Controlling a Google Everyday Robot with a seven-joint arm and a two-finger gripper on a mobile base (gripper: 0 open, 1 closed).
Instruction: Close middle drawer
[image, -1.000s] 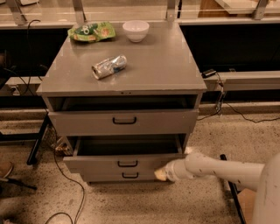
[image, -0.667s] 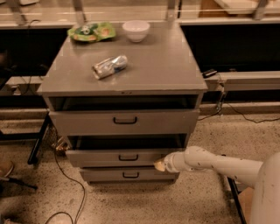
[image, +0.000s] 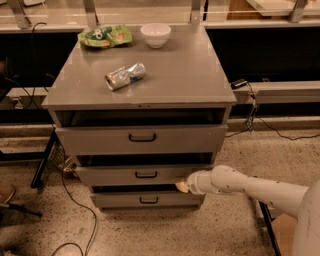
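Observation:
The middle drawer (image: 145, 174) is a low grey front with a small black centre handle, second of three in the grey cabinet (image: 150, 75). It stands out only a little from the cabinet face, with a dark gap above it. My gripper (image: 182, 186) is at the end of the white arm (image: 240, 187) reaching in from the right. Its tip touches the lower right part of the middle drawer's front.
The taller top drawer (image: 142, 137) is slightly open and the bottom drawer (image: 148, 200) sits below. On the cabinet top lie a crushed can (image: 124, 75), a green chip bag (image: 105, 36) and a white bowl (image: 155, 34). Cables (image: 75, 210) run across the floor at left.
The middle drawer has slid back into the cabinet from well pulled out. My gripper moved left and inward with it, staying against its front.

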